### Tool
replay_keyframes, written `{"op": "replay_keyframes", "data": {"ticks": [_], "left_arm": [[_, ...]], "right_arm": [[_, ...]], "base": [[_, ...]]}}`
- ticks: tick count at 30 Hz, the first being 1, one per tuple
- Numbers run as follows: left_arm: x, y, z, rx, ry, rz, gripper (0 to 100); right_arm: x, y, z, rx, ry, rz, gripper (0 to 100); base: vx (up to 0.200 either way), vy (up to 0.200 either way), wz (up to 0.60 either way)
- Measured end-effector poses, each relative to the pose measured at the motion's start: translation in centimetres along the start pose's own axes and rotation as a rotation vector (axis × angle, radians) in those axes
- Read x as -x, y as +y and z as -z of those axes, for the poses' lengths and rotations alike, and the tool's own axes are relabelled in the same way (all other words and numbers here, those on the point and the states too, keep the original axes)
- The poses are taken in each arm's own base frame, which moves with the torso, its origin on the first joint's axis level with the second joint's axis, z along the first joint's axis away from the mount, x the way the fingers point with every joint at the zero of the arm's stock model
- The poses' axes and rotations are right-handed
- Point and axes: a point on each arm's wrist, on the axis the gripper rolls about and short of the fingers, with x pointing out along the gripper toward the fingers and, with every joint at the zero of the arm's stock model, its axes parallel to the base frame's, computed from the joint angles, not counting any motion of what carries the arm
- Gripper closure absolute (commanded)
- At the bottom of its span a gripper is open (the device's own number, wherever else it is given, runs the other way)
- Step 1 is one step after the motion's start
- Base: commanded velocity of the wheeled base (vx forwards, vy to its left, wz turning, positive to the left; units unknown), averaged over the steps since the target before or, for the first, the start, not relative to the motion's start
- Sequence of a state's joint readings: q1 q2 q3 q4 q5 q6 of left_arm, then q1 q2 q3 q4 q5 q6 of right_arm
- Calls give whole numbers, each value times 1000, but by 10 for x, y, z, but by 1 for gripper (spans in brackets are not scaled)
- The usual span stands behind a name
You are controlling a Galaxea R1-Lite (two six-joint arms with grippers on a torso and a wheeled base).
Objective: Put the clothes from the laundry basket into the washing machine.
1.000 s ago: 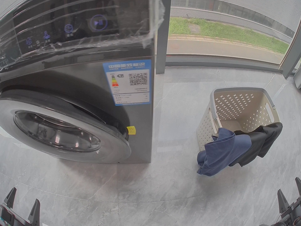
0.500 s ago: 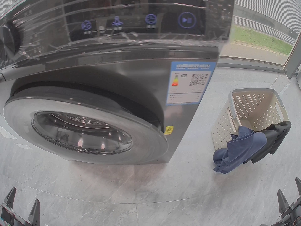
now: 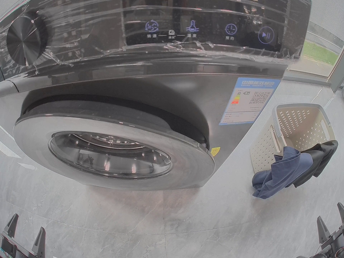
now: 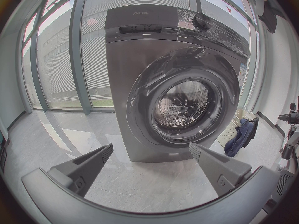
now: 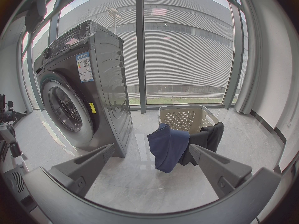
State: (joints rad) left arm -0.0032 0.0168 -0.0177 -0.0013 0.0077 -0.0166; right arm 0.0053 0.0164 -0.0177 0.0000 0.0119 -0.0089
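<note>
Left gripper [image 4: 150, 146]: fingers spread wide, nothing between them, low over the floor on the robot's left. Right gripper [image 5: 151, 147]: same, spread and empty, low on the robot's right.

Dark grey front-loading washing machine [image 3: 179, 86] stands straight ahead. Its round door with the glass porthole [image 3: 111, 154] sits shut against the front. The control panel on top is wrapped in clear plastic film, with a round dark knob [image 3: 25, 36] at its left end. Blue-and-white energy label [image 3: 249, 101] is stuck to the front at upper right, and a small yellow sticker [image 3: 215, 151] sits just beside the door rim.

Cream perforated plastic laundry basket with grey rim [image 3: 263, 151] stands upright on the grey marble-look tile floor [image 3: 215, 215], to the right of the machine and apart from it. The clothes are at the basket: a blue garment [image 3: 283, 171] draped over the near rim and hanging down the outside wall, and a black garment [image 3: 320, 154] over the same rim, touching the blue one on its right. Both grippers are well apart from the basket.
</note>
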Motion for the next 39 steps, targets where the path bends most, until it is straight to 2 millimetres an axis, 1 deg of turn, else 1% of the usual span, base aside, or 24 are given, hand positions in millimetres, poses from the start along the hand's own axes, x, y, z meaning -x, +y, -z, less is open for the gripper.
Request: {"op": "replay_keyframes", "data": {"ticks": [6,21,30,36,39], "left_arm": [[0,0,0,1,0,0,0],[0,0,0,1,0,0,0],[0,0,0,1,0,0,0],[0,0,0,1,0,1,0],[0,0,0,1,0,1,0]], "right_arm": [[0,0,0,0,0,0,0],[0,0,0,0,0,-1,0],[0,0,0,0,0,0,0],[0,0,0,0,0,0,0],[0,0,0,0,0,0,0]], "base": [[0,200,0],[0,0,0],[-200,0,0],[0,0,0],[0,200,0]]}}
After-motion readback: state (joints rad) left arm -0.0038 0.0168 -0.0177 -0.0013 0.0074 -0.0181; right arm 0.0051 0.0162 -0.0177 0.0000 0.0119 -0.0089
